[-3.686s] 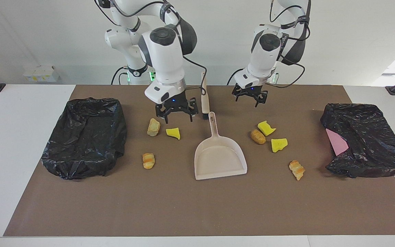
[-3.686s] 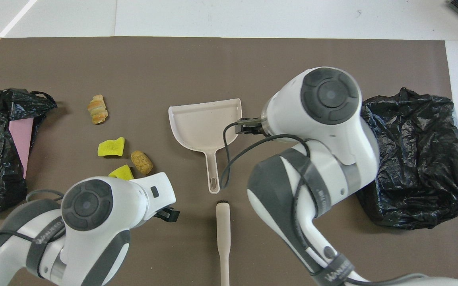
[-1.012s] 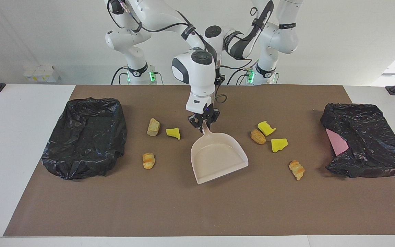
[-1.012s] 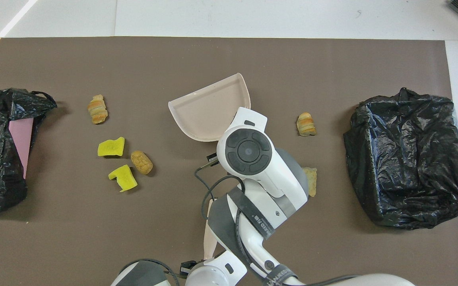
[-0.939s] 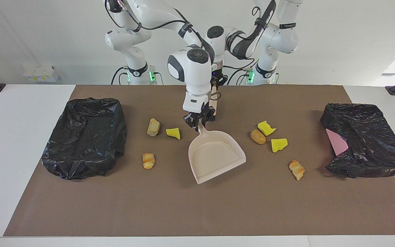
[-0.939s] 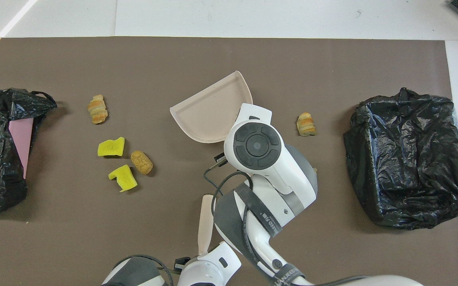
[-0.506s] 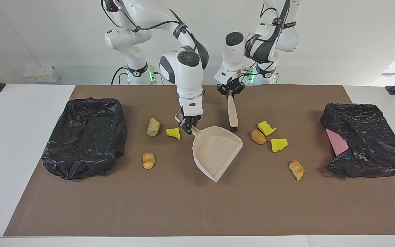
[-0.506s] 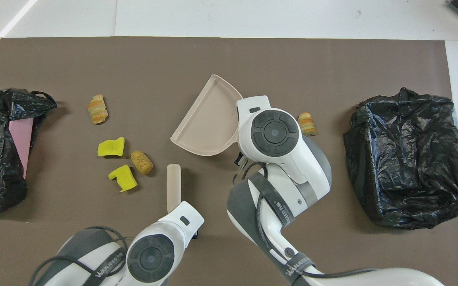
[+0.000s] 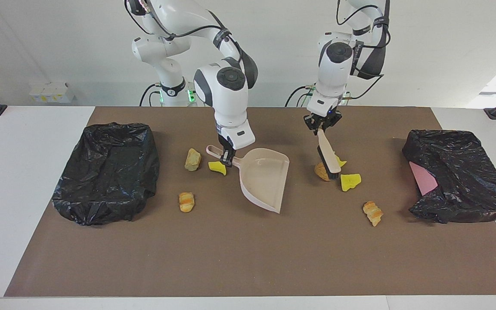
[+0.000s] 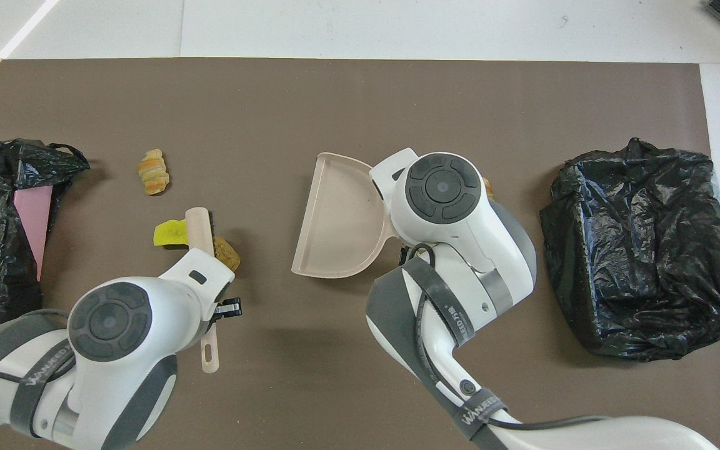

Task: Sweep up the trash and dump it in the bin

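You have the right gripper (image 9: 227, 157) clamped on the dustpan (image 9: 264, 178) handle, its mouth turned toward the trash (image 9: 323, 171) lying toward the left arm's end, where the left gripper (image 9: 322, 125), fingers clamped on the brush (image 9: 327, 155), sets bristles to sweep.

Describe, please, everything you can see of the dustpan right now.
The dustpan is a pale beige pan that looks like plastic, with a flat floor, a low raised wall round its curved back and a straight open lip. Its slim handle ends in a hanging loop. The right pincer is shut on the handle. The pan is empty, near the middle of the brown mat, its open lip turned toward the left arm's end of the table. A yellow piece lies close beside the handle.
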You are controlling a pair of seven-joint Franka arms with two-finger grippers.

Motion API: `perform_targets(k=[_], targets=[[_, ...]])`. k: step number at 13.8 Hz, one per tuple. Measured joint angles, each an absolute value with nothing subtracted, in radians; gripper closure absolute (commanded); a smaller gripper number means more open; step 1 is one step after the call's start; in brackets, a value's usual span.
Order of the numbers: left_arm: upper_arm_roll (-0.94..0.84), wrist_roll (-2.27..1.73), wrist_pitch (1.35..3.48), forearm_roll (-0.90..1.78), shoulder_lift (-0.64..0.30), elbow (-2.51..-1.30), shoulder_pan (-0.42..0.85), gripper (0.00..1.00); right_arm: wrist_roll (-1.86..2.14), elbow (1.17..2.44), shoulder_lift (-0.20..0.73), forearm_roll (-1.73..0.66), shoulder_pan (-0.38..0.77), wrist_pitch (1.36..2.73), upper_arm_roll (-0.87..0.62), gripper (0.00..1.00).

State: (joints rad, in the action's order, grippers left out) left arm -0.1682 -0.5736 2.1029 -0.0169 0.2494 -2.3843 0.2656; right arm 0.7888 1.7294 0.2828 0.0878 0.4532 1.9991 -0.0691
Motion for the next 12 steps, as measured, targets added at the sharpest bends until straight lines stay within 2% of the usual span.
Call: perform_targets(k=[7,12], targets=[[-0.167,-0.422,2.112,-0.019,0.237,-2.425,0.003,1.0,0.862,1.73,0.33,0.139,0.516,1.993,-0.074,1.0],[-0.189,-0.408,2.178,-0.018,0.227,-2.505,0.007,1.0,0.863,1.757,0.334,0.14,0.547,1.983,-0.075,1.0]])
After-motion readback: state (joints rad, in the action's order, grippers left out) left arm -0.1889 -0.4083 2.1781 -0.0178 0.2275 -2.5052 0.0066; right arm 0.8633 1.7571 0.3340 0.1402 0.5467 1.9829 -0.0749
